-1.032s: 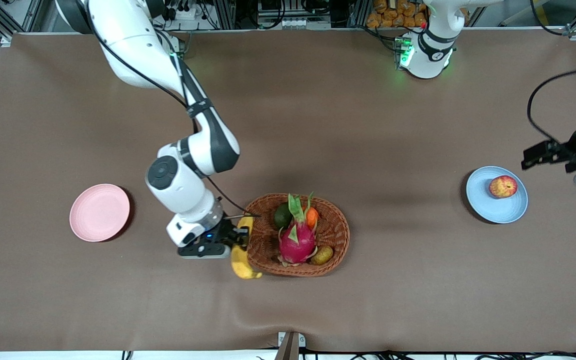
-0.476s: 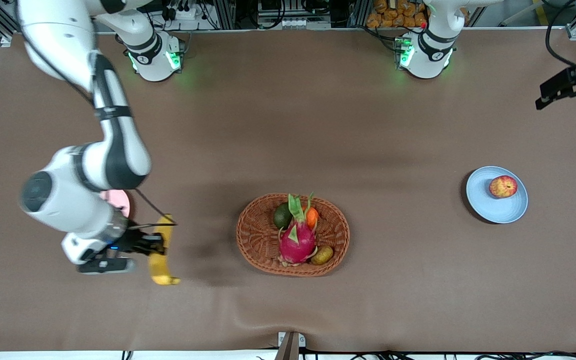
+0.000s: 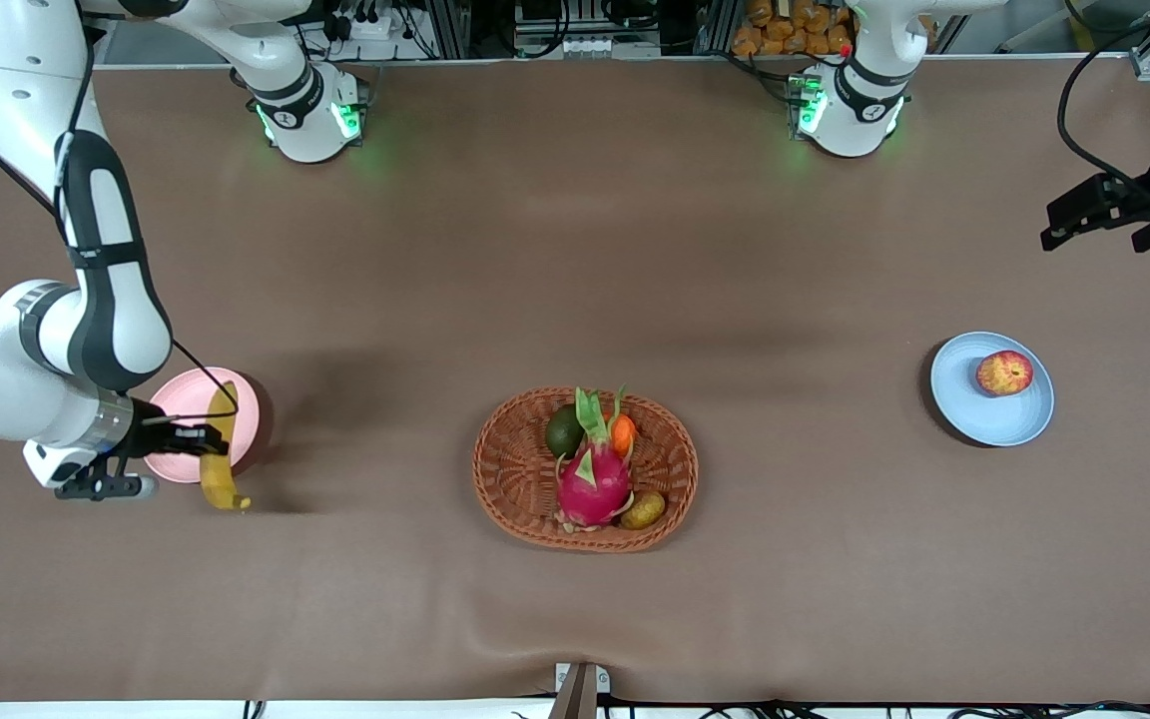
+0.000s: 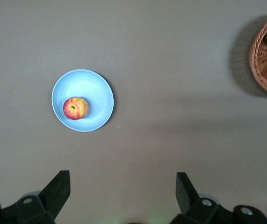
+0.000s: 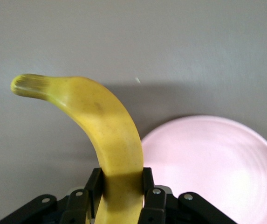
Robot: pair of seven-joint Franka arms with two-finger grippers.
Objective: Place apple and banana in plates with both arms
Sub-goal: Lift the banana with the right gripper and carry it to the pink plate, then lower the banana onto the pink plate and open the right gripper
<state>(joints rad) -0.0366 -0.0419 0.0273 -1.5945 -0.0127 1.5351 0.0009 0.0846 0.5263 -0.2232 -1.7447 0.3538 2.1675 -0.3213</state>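
Checking the front view, I see the right gripper (image 3: 198,440) clamped on the banana (image 3: 220,469) over the pink plate's (image 3: 188,391) edge, the apple (image 3: 1003,372) resting on the blue plate (image 3: 974,414). Left wrist view: left gripper (image 4: 123,191) spread wide, empty, waiting. Right wrist view: I should centre the fruit over the plate before lowering.

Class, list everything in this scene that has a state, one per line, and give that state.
banana: held in the air over the pink plate's edge
right hand: shut on the banana
left hand: open, holding nothing, over the table
apple: resting on the blue plate
blue plate: holds the apple
pink plate: nothing on it
basket: holds several fruits
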